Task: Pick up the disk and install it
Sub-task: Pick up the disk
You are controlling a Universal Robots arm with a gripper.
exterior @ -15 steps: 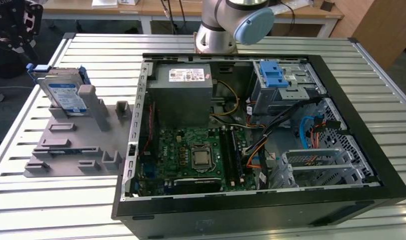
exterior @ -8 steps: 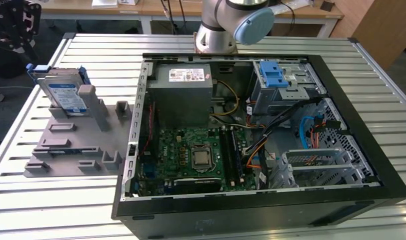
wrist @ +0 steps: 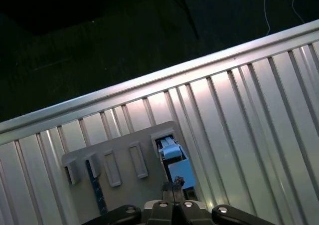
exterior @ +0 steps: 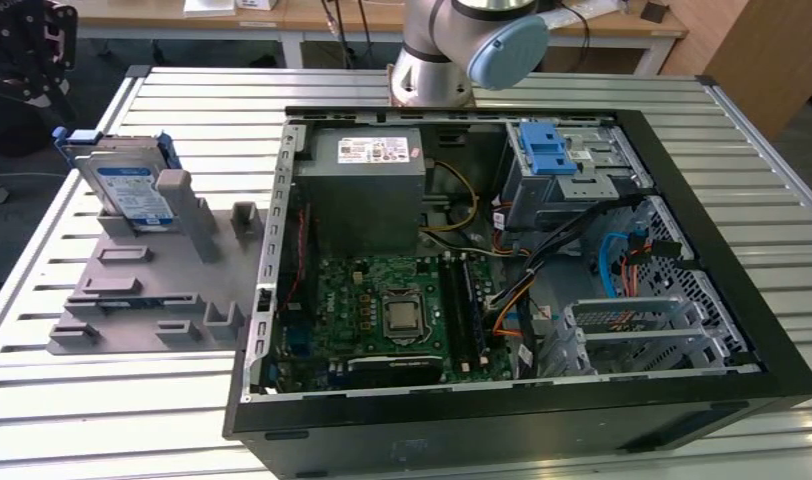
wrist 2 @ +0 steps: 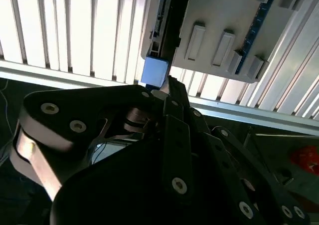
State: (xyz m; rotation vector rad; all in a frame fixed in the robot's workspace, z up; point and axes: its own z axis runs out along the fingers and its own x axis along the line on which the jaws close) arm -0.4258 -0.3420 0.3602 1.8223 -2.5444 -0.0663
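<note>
The disk (exterior: 123, 185), a silver drive with a white-and-blue label in a blue carrier, stands on edge in a slot of the grey fixture plate (exterior: 139, 290) at the exterior view's left. My black gripper (exterior: 30, 62) hangs above and behind it, apart from it. In both wrist views the fingertips sit together just off the carrier's blue corner (wrist 2: 153, 70) (wrist: 179, 172). The gripper (wrist 2: 167, 88) (wrist: 173, 186) is shut with nothing between its fingers.
An open black computer case (exterior: 700, 400) lies in the middle of the slatted metal table (exterior: 73, 420), showing its motherboard (exterior: 379, 310), power supply (exterior: 366, 190) and a drive bay with a blue latch (exterior: 553, 160). The arm's base (exterior: 440, 60) stands behind the case.
</note>
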